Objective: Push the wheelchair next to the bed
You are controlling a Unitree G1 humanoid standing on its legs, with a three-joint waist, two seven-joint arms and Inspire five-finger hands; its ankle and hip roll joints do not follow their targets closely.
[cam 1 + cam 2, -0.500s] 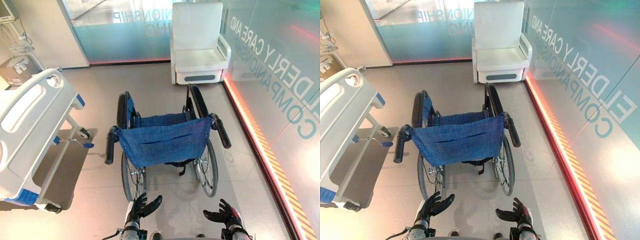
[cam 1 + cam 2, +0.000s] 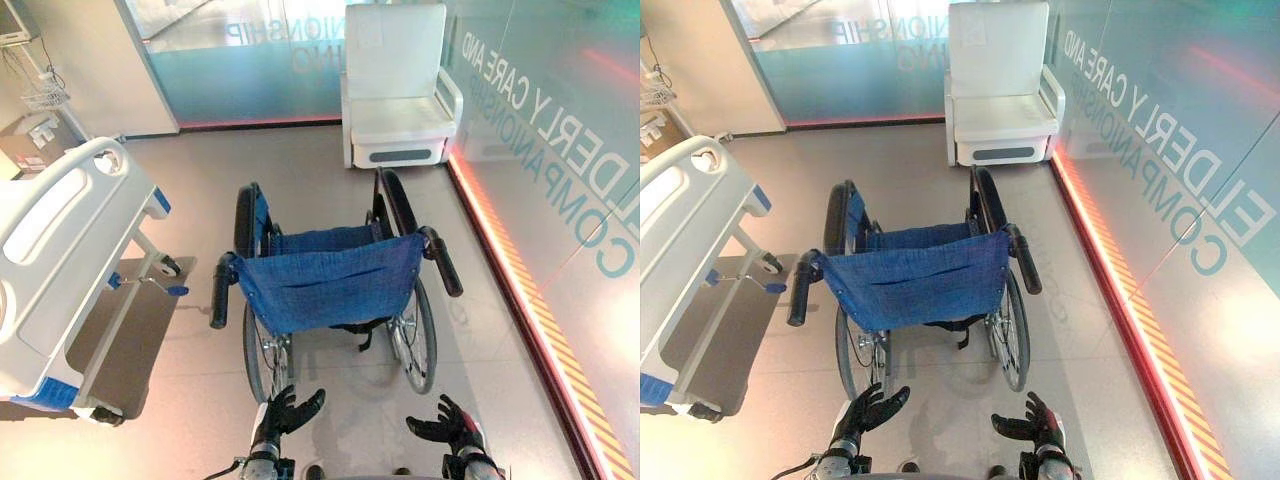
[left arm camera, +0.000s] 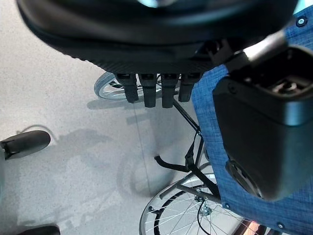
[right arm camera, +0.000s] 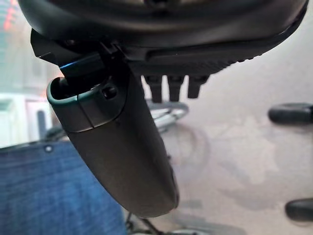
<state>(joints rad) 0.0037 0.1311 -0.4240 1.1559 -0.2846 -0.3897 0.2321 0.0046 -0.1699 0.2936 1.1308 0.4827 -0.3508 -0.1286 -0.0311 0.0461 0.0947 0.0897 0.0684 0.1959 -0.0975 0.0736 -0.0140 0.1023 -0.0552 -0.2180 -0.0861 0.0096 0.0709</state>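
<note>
The wheelchair (image 2: 330, 290) stands in the middle of the frame with its blue cloth back towards the camera and its seat facing a white armchair (image 2: 398, 90) at the upper centre. The bed (image 2: 60, 260) runs down the left edge, white with blue corner pieces, and a strip of bare floor lies between it and the wheelchair's left wheel (image 2: 262, 352), so the two are near but apart. Both arms come in at the bottom edge, low and behind the chair. The left hand (image 2: 280, 412) is at the lower centre, just below the left wheel, held low with its palm turned inward, with its fingers spread and its thumb splayed out towards the right. The right hand (image 2: 445, 428) is at the lower right, beside the right wheel (image 2: 418, 335), with its fingers fanned loosely and pointing in towards the centre. Neither hand touches anything: the left handle (image 2: 220, 295) and the right handle (image 2: 445, 265) jut back from the top corners of the blue back, well above both hands. In the left wrist view the fingers (image 3: 151, 90) hang straight in a row over the floor, with the blue back and spoked wheel beyond them. A glass wall (image 2: 560, 150) with a red-lit base fills the right side.
</note>
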